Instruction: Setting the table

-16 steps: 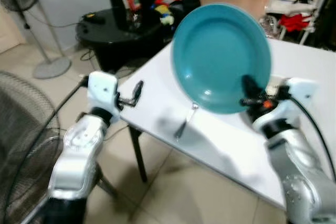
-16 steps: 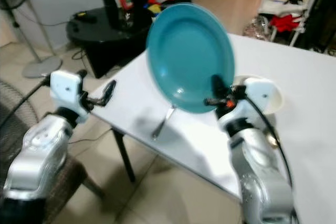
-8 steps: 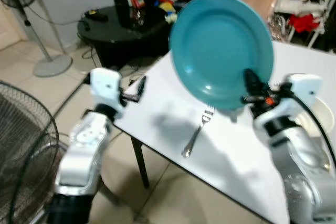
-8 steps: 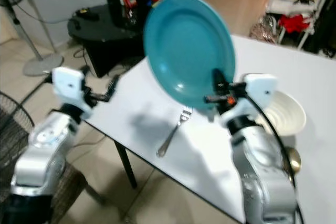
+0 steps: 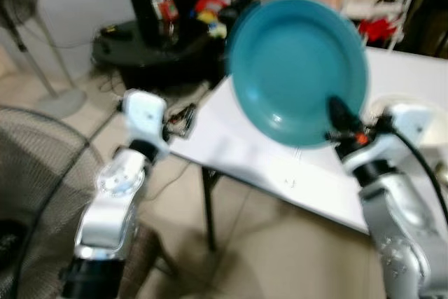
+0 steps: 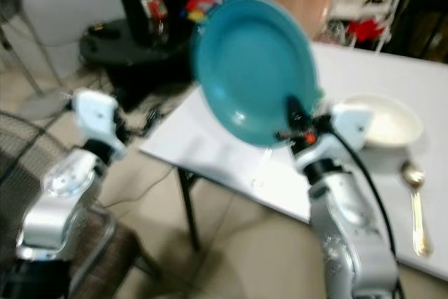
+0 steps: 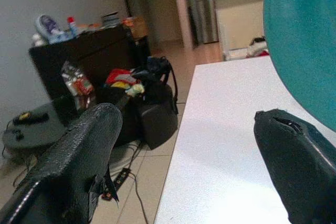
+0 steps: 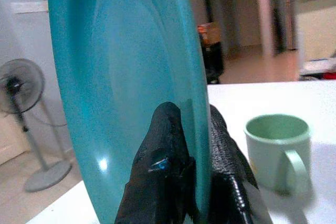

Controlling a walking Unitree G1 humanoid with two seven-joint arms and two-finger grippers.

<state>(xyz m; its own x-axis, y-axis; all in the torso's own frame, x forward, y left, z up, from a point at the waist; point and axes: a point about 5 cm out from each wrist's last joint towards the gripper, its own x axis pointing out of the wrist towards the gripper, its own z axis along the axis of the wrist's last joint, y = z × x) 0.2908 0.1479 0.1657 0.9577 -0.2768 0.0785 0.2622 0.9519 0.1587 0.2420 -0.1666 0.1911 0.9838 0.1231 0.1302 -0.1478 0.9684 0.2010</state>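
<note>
your right fingers [image 8: 181, 182] pinch the rim of the plate [image 5: 297, 68], a glossy teal disc held upright above the table [image 6: 224, 148]; left fingers [image 7: 79, 156] spread, empty.

Ahead of the left gripper's [image 5: 187, 120] parted fingers [image 7: 79, 156] the white surface [image 7: 226, 129] lay bare. The upright teal plate [image 5: 297, 68], pinched at its rim by the right gripper [image 8: 197, 153], blocked the way beside them. Beyond the right fingers [image 8: 163, 166] stood a green mug [image 8: 276, 150]; a white bowl [image 6: 381, 120] and a spoon [image 6: 415, 201] lay to their right.
</note>
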